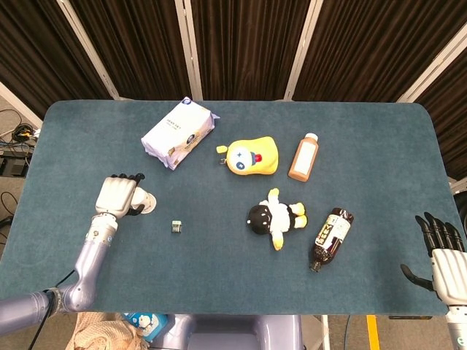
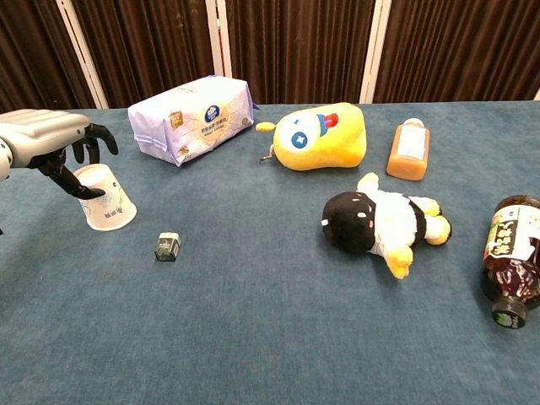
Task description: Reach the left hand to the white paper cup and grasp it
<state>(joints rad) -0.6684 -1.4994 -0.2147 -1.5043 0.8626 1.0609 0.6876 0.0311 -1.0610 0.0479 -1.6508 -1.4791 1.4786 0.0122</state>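
as left hand [image 2: 46,139] cups it, white paper cup [image 2: 108,201] upside down

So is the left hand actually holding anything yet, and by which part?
Cannot tell for sure. The left hand has its fingers curled around the base end of the upside-down white paper cup, but a closed grip isn't visible. The right hand holds nothing.

A lab test rig: blue-felt table [image 1: 379,146] backed by dark curtains [image 1: 241,44].

Left hand [image 1: 117,195] draped over the white paper cup [image 1: 146,201] near the tabletop's [image 1: 379,138] left edge, fingers curled round it. Tiny dark block [image 1: 176,227] just beside. Right hand [image 1: 442,262] spread open off the front right corner.
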